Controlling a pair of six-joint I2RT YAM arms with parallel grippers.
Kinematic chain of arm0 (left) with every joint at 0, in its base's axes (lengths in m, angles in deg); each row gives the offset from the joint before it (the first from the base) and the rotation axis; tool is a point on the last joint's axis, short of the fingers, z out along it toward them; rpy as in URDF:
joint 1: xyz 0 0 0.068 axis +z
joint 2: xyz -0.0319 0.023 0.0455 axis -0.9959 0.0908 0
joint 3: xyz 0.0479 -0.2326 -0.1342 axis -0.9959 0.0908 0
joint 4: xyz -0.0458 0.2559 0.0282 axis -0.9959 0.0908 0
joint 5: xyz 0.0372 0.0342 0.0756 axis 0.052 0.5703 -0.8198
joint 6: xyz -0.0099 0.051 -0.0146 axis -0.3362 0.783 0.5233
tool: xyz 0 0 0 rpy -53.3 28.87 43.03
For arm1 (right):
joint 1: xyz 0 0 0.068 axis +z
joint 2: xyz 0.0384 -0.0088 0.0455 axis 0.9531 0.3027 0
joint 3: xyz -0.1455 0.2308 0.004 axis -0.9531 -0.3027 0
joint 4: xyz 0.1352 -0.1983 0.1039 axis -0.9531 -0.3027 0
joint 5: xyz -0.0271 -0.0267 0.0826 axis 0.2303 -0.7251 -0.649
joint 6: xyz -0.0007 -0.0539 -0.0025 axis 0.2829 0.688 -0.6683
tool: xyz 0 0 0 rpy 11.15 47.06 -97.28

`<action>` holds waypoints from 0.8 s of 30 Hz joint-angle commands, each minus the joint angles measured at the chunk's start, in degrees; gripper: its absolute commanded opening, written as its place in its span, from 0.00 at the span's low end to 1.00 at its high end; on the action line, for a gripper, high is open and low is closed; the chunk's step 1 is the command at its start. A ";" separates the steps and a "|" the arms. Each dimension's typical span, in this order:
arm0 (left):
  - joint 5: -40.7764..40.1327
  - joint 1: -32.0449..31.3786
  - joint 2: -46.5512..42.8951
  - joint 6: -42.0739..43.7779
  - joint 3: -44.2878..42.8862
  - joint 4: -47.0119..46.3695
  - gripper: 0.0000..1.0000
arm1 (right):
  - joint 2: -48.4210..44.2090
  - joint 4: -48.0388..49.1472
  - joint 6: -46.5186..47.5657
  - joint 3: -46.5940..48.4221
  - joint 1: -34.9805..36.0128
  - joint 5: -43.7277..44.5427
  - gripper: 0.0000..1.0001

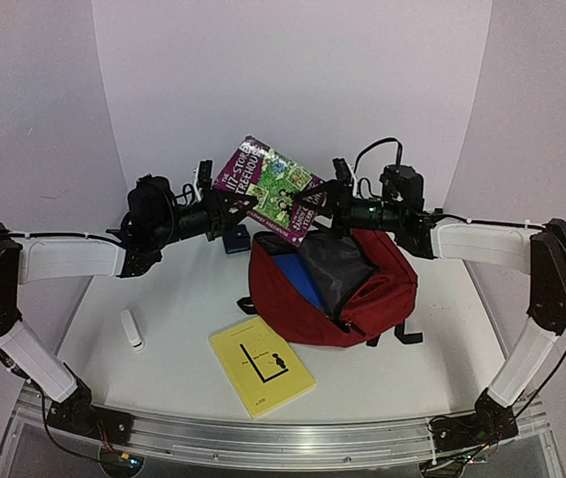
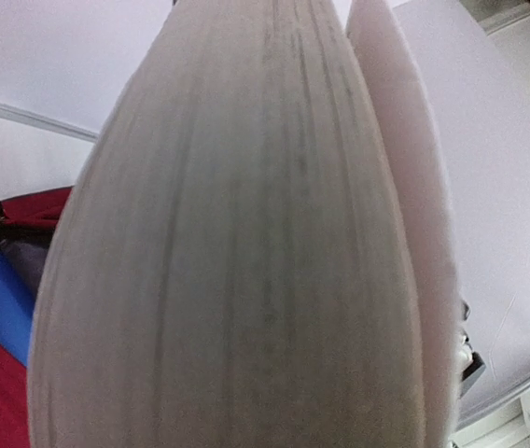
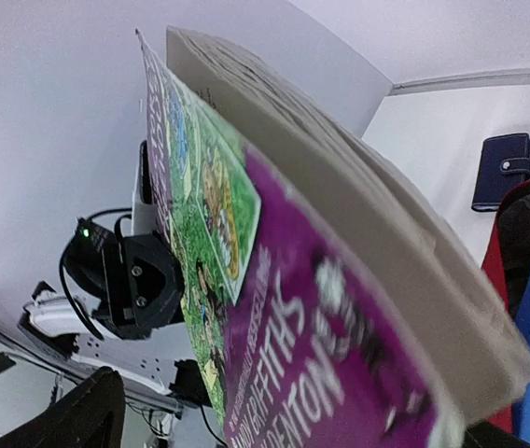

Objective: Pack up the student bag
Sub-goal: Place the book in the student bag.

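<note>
The left gripper was clamped on the purple book by its left edge, holding it in the air. The right gripper stood wide at the opposite edge (apparently not gripping). Just below lay the student bag, mouth open, with something blue inside. The yellow book waited in front of it, unpacked.

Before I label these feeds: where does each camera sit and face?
Top external: above and behind, looking down on left arm, right arm, purple book and student bag.
Left wrist: on left arm, facing book's page edges; own fingers unseen.
Right wrist: on right arm, facing book's cover and left arm.
Shared: all show book and bag.
</note>
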 commanded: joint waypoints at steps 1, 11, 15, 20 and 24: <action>12.35 -0.18 -5.06 7.11 -3.27 12.99 0.00 | -5.91 -4.94 14.18 2.20 -0.66 -6.00 0.94; 20.08 -0.09 -7.40 10.92 -6.17 24.25 0.00 | -7.16 -6.73 14.22 1.74 -0.60 -15.67 0.54; 20.24 -0.10 -6.25 10.30 -6.99 24.77 0.02 | -8.24 -6.53 12.74 1.27 -0.62 -15.12 0.26; 15.44 -0.07 -5.75 6.34 -4.19 17.18 0.29 | -9.65 -4.23 9.32 -0.21 -0.63 -9.61 0.00; 10.61 -0.23 -4.74 2.69 -1.66 9.74 0.50 | -9.26 3.76 2.54 -2.38 -0.63 -5.40 0.00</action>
